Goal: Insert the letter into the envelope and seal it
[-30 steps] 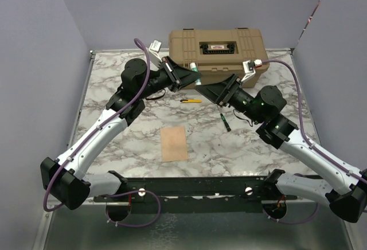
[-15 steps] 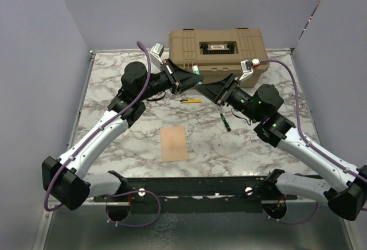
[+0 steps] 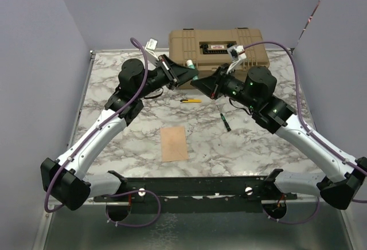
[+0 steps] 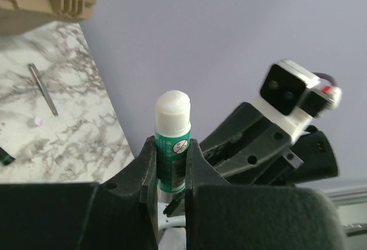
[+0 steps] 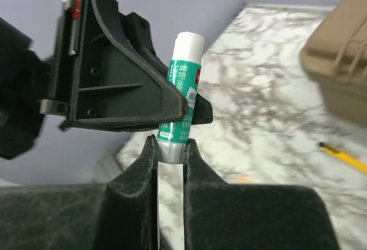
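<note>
Right gripper (image 5: 170, 144) has just clamped one end of the glue stick (image 5: 182, 98) pinched by left gripper (image 4: 171, 149), before the toolbox (image 3: 218, 46). Twisting likely. The letter (image 3: 174, 143) lies flat, well nearer than the toolbox.

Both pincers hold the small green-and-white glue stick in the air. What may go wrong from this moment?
1. The right pincer grips only the grey end of the green-and-white glue stick; it may slip when pulling or twisting.
2. If the left pincer loosens, the stick could fall onto the marble table.
</note>
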